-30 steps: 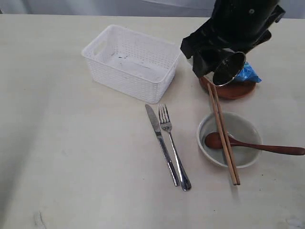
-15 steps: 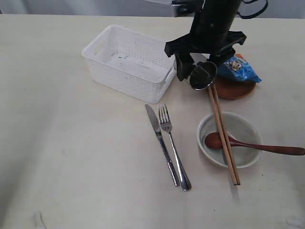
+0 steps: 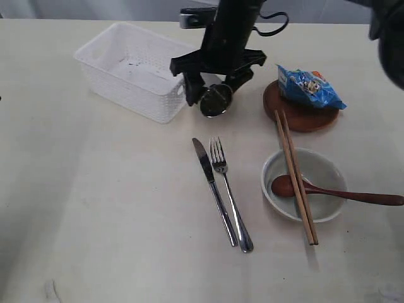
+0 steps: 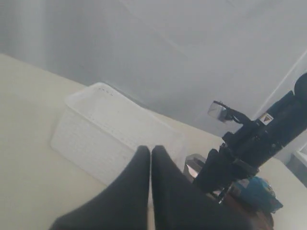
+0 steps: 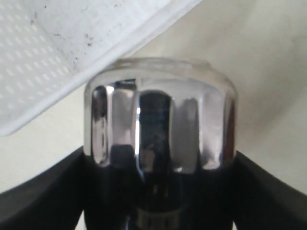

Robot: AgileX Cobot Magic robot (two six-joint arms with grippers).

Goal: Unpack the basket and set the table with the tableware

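1. Steel cup (image 3: pixel 216 101) sits clamped in the right gripper (image 3: pixel 216 95), its jaws spread wide with one dark finger pressed against each side of the fluted wall.
2. The cup's axis runs across the fingers. In the right wrist view its side wall faces the wrist. In the exterior view one round end faces down and toward the camera.
3. It cannot be told whether the cup touches the table (image 3: pixel 113 208).
4. The white basket (image 3: pixel 126 91) stands just beside these jaws, open side up, its nearest corner close to one finger. Its long axis runs diagonally away from them toward the far side of the table.
5. Knife (image 3: pixel 211 186) and fork (image 3: pixel 228 189) lie side by side on the camera side of the jaws, apart from them. Blade tip and tines point back toward the jaws, and the handles point toward the camera.
6. On the jaws' other flank, near them, a brown wooden plate (image 3: pixel 303 122) carries a blue snack packet (image 3: pixel 309 87).
7. Two chopsticks (image 3: pixel 292 170) run from the plate's edge across the bowl (image 3: pixel 323 169), farther from the jaws. A dark spoon (image 3: pixel 360 197) rests in the bowl, its handle pointing away from them.
8. The left gripper (image 4: pixel 151 149) has its fingers pressed together with nothing between them. The basket lies beyond its fingertips.
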